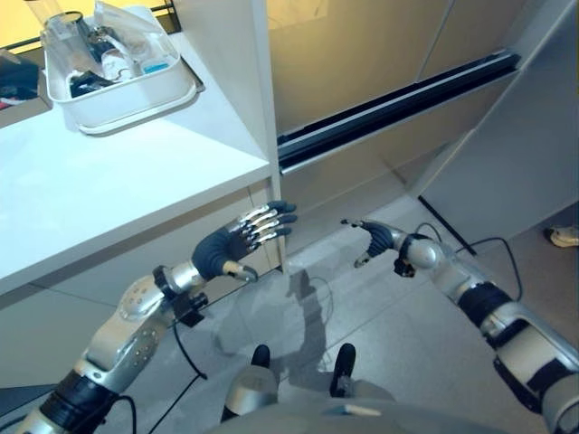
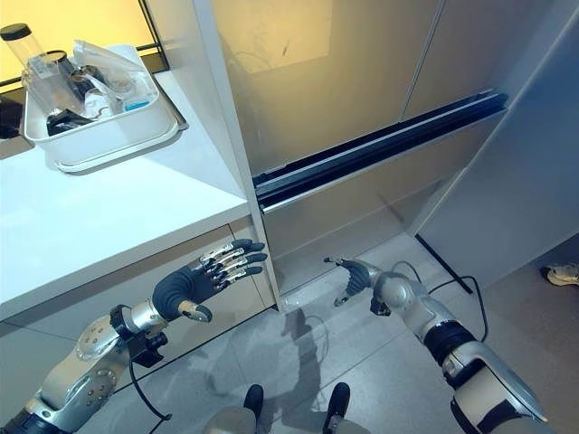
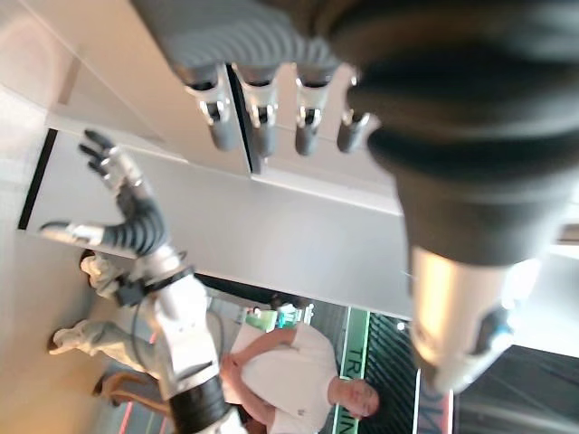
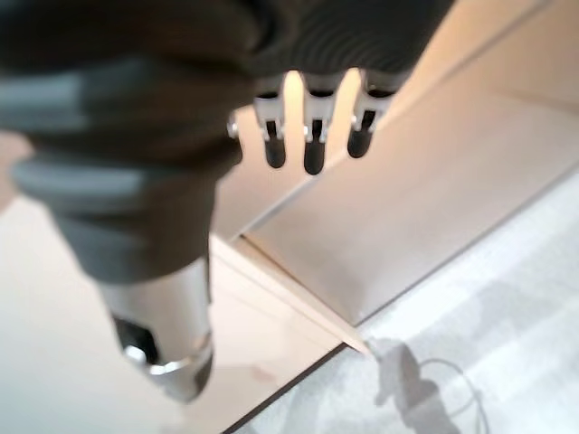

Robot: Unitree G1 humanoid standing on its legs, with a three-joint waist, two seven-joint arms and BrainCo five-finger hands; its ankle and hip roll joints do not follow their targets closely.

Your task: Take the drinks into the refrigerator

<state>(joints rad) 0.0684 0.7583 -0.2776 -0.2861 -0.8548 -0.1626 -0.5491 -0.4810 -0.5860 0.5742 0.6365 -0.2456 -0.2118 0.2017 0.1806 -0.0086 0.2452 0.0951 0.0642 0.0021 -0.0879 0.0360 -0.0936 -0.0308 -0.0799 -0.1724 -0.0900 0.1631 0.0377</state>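
Observation:
A white tub [image 1: 127,107] stands at the back of the white counter [image 1: 90,199] on the left, holding several clear containers, among them a clear bottle with a dark cap [image 2: 20,47]. The refrigerator [image 2: 317,72] faces me with its beige doors closed; a dark gap [image 1: 398,99] runs between the upper and lower doors. My left hand [image 1: 237,242] hovers by the counter's corner, fingers straight and holding nothing. My right hand [image 1: 374,239] hangs low before the lower door, fingers relaxed and empty. The wrist views show the left hand's fingers [image 3: 262,117] and the right hand's fingers [image 4: 312,136] straight.
A tall grey panel [image 1: 516,154] stands at an angle on the right. A person's shoe [image 1: 565,237] rests on the floor at the far right. In the left wrist view a person in a white shirt [image 3: 298,362] stands behind my right hand [image 3: 136,226].

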